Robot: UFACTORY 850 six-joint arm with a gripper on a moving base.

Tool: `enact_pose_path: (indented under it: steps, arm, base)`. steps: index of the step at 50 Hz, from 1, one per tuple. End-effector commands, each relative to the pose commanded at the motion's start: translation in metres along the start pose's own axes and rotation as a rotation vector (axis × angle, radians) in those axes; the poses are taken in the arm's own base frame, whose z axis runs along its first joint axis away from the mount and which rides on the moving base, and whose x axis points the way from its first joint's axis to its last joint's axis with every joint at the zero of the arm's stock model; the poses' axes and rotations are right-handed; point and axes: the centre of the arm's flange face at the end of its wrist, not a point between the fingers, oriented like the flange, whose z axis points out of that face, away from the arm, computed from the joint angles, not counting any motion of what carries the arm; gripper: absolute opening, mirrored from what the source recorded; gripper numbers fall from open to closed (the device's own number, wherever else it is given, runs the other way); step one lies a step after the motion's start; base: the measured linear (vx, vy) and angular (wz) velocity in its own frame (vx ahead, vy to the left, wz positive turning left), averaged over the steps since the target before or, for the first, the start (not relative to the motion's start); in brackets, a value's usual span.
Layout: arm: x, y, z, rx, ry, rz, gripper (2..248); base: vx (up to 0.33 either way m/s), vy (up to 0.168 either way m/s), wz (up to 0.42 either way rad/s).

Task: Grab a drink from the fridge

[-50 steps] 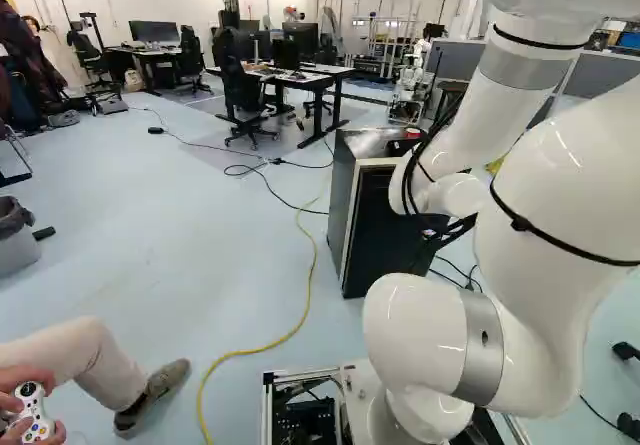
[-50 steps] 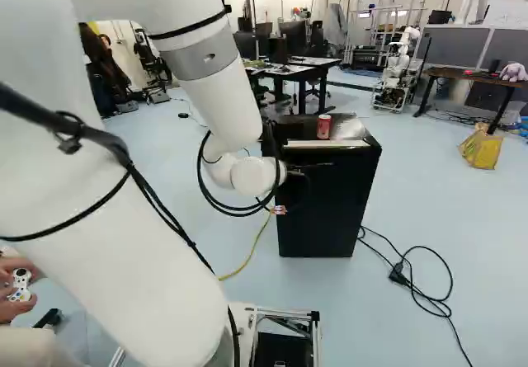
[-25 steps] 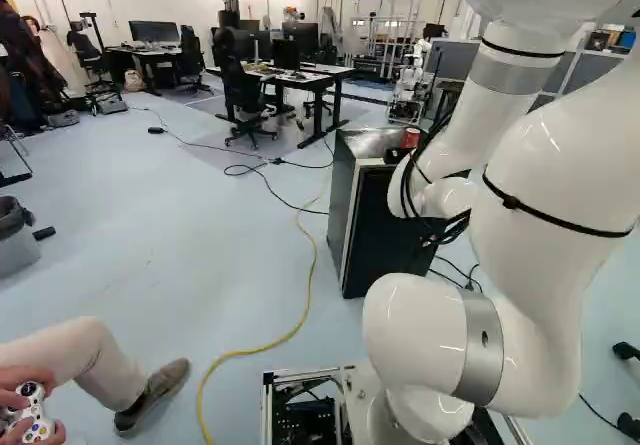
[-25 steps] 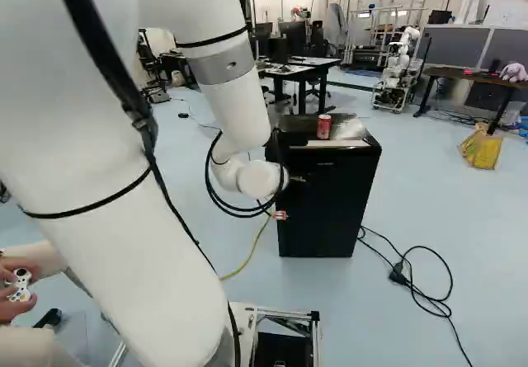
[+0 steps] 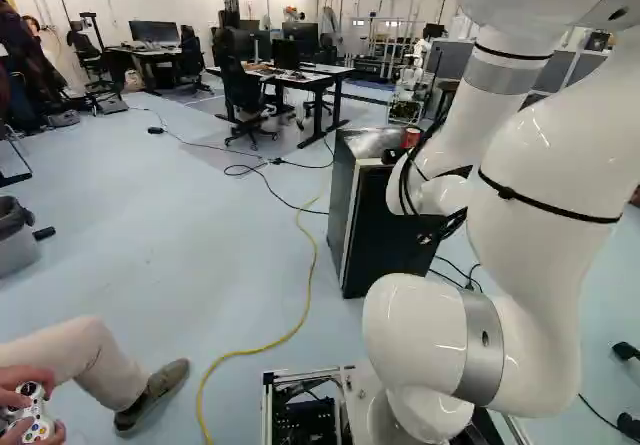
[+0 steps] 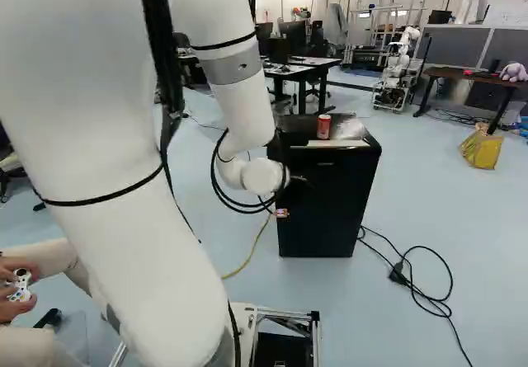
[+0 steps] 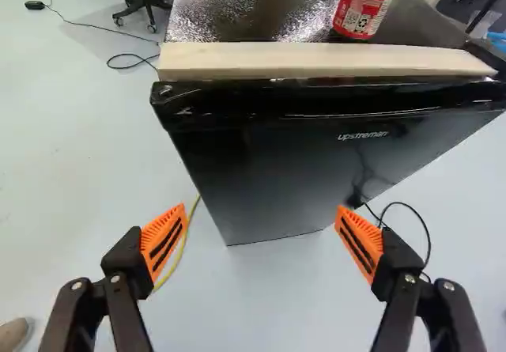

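In the right base view my gripper [image 6: 290,195] is mostly hidden behind the wrist, before the upper front of the black fridge [image 6: 334,206]. The wrist view shows the gripper [image 7: 259,241] open, orange pads wide apart with nothing between them. Ahead of it stands the fridge [image 7: 261,170], its door shut. A red drink can [image 7: 368,2] stands upright on the fridge top, behind a pale strip [image 7: 316,61] along the front edge; the can [image 6: 323,126] also shows in the right base view. The fridge's inside is hidden.
A yellow cable [image 5: 300,315] runs along the floor to the fridge's left. Black cables [image 6: 412,280] lie to its right. A person's leg and shoe [image 5: 155,395] are at the lower left of the left base view. Another robot [image 6: 396,70] stands far back.
My upper arm has swung rightward in the right base view and slightly leftward in the left one, while the wrist has shifted only a little before the fridge. Base, fridge and can have stayed put.
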Motion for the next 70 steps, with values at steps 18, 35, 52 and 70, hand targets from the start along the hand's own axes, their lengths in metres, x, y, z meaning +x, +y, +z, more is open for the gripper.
enact_pose_path:
  steps: [18, 35, 52, 70]
  arm:
    - [0.009, 0.004, 0.013, 0.001, 0.005, -0.003, 247]
    - [0.016, 0.010, 0.025, -0.004, 0.010, -0.001, 247]
    - [0.025, 0.015, 0.038, -0.004, 0.017, -0.004, 247]
    - [0.034, 0.018, 0.052, -0.002, 0.025, -0.008, 247]
  base:
    - [0.000, 0.000, 0.000]
    - [0.000, 0.000, 0.000]
    - [0.000, 0.000, 0.000]
    - [0.000, 0.000, 0.000]
